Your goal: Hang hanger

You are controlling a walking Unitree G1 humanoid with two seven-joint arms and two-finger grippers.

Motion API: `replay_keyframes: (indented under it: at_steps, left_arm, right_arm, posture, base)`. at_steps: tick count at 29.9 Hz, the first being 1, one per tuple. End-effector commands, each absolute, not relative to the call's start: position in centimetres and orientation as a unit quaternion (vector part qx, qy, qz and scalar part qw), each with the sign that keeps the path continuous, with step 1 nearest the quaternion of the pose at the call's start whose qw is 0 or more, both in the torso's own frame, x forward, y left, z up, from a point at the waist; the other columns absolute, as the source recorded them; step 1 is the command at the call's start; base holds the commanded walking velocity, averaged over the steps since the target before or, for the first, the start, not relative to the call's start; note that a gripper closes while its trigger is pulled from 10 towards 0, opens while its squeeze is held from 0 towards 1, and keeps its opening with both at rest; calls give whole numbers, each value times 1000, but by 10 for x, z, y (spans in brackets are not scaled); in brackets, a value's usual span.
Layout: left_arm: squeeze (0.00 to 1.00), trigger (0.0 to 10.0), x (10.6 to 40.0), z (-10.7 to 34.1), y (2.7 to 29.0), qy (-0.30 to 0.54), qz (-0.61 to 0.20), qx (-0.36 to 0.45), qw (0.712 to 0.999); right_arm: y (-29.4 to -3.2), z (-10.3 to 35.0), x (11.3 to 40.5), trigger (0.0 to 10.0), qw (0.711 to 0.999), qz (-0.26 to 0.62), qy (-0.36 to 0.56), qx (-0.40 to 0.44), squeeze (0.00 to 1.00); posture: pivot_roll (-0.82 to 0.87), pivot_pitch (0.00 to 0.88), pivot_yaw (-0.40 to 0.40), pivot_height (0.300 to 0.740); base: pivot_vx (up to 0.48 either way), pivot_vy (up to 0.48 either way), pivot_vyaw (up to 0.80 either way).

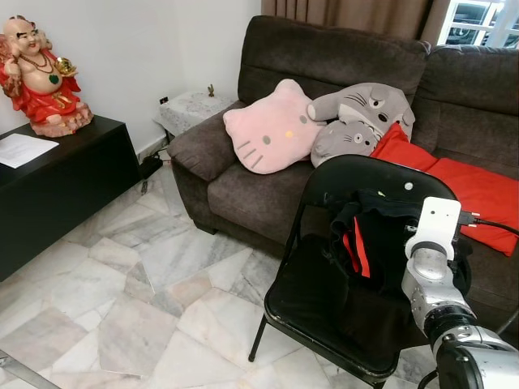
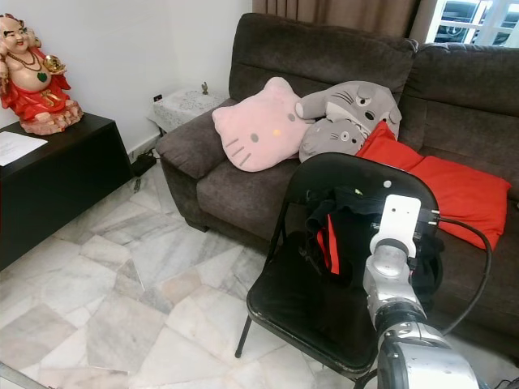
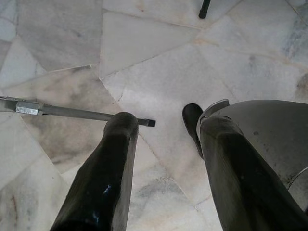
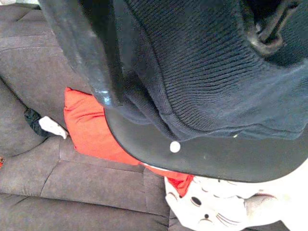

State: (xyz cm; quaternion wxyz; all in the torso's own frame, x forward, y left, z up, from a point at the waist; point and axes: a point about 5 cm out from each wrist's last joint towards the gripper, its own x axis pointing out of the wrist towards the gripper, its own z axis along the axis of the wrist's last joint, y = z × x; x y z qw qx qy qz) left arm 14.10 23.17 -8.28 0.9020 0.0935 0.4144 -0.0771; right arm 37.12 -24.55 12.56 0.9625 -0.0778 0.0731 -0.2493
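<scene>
The right gripper (image 4: 183, 53) has its jaws buried in dark knit clothing (image 4: 202, 82) on the black chair (image 2: 324, 300); their state cannot be told. Its hanger (image 4: 267, 29) sits just beside them. The left gripper (image 3: 163, 144), jaws spread, hangs over marble floor (image 3: 159, 62).
</scene>
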Motion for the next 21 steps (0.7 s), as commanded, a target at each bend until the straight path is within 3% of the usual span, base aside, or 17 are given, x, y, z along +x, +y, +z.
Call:
replay_keyframes:
  at_steps: [1, 21]
  left_arm:
    - [0, 10000, 135, -85, 232, 425, -77, 90, 897]
    - [0, 10000, 132, -87, 233, 433, -73, 92, 894]
  right_arm:
    - [-243, 123, 371, 0, 963, -244, 75, -81, 0]
    - [-243, 119, 368, 0, 963, -248, 74, -74, 0]
  posture:
    - [82, 0, 25, 740]
    - [80, 0, 26, 740]
  base:
    - [0, 0, 0]
    - [0, 0, 0]
